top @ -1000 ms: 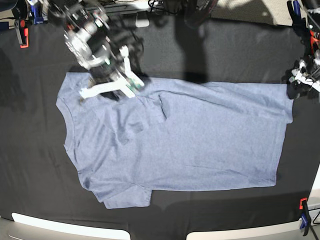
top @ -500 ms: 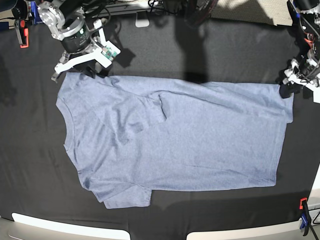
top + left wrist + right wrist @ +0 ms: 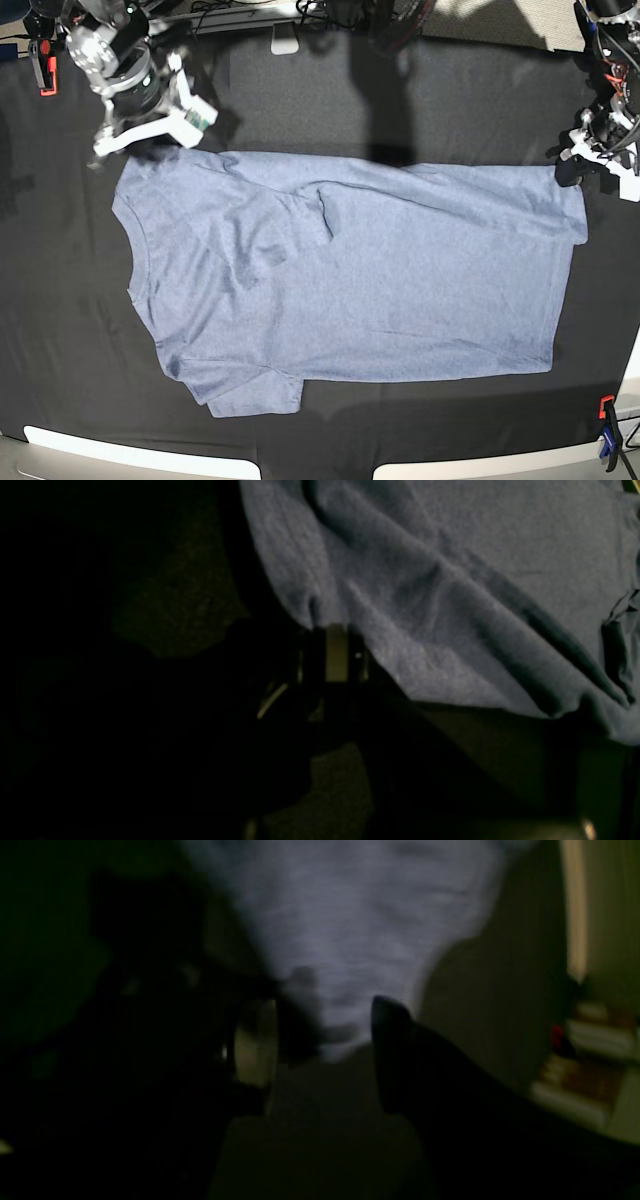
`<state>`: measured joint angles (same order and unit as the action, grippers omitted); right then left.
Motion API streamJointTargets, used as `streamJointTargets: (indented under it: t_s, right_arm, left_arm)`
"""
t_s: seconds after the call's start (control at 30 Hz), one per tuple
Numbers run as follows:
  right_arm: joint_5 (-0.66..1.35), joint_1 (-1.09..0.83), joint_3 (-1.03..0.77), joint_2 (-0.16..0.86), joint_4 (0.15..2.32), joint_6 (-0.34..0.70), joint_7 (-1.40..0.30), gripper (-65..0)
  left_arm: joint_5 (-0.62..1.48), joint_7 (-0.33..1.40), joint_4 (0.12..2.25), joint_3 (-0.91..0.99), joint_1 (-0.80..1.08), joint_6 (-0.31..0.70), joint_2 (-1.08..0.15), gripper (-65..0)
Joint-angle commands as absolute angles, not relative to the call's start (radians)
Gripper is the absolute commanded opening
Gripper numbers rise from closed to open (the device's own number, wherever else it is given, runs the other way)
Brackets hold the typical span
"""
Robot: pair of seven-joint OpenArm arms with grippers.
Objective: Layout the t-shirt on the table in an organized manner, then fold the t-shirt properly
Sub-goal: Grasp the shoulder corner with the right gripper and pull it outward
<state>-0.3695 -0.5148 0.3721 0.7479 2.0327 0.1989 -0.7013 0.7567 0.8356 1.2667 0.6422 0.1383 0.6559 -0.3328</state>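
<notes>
Base view: the t-shirt (image 3: 380, 280) lies spread on the table (image 3: 60, 330), plain side up, no lettering visible. The collar (image 3: 135, 260) and hem are at opposite ends of the t-shirt. The near sleeve (image 3: 255, 390) lies out flat. The far sleeve (image 3: 312, 215) is doubled back onto the chest of the t-shirt, and creases run from it toward the hem.

Tools:
- The left gripper (image 3: 588, 160) sits at the far hem corner of the t-shirt. In the left wrist view the cloth puckers into its tip, so the jaws appear pinched on that corner. The picture is dark, so this finding carries some reserve.
- The right gripper (image 3: 148, 125) is just beyond the far shoulder of the t-shirt. Its fingers (image 3: 255, 1040) stand wide apart, and the right wrist view, though blurred, shows the shoulder edge of the t-shirt just beyond the gap. Nothing is held.

Step in hand, by judgement: the laying-out stage. The far edge of the t-shirt is being dressed, and folding has not begun.

Next move calls for:
- The right gripper needs to close on the shoulder edge of the t-shirt.
- Both ends of that edge can then be tensioned together.
- The far sleeve must be drawn off the chest of the t-shirt before any fold is made.
</notes>
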Motion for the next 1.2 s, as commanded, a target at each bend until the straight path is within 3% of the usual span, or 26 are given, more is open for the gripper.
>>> streamJointTargets:
  t_s: [0.0, 0.43, 0.5, 0.6, 0.63, 0.77, 1.17]
  right_arm:
    - [-0.398, -0.502, 0.374, 0.765, 2.017, 0.186, -0.685, -35.5]
    - [-0.42, -0.274, 0.515, 0.764, 1.79, 0.172, -0.682, -36.0]
    - [-0.42, -0.26, 0.52, 0.764, 1.768, 0.173, -0.682, -43.0]
    - [-0.422, -0.261, 0.519, 0.765, 1.767, 0.172, -0.681, -62.1]
    - [-0.442, -0.262, 0.519, 0.765, 1.77, 0.171, -0.681, -65.0]
    - [-0.529, -0.313, 0.519, 0.8, 1.824, 0.089, -0.696, -65.0]
    - [-0.633, -0.594, 0.516, 0.997, 2.0, 0.051, -0.841, -65.0]
  left_arm:
    - [0.775, 0.819, 1.28, 0.646, 0.131, 0.667, -0.352, -65.0]
    - [0.776, 0.818, 1.28, 0.646, 0.131, 0.667, -0.352, -65.0]
    - [0.776, 0.814, 1.28, 0.646, 0.131, 0.667, -0.353, -65.0]
    - [0.777, 0.813, 1.281, 0.647, 0.131, 0.667, -0.353, -65.0]
    - [0.777, 0.815, 1.282, 0.648, 0.131, 0.667, -0.353, -65.0]
    - [0.803, 0.816, 1.336, 0.648, 0.178, 0.667, -0.368, -65.0]
    - [0.802, 0.903, 1.55, 0.655, 0.437, 0.611, -0.448, -65.0]
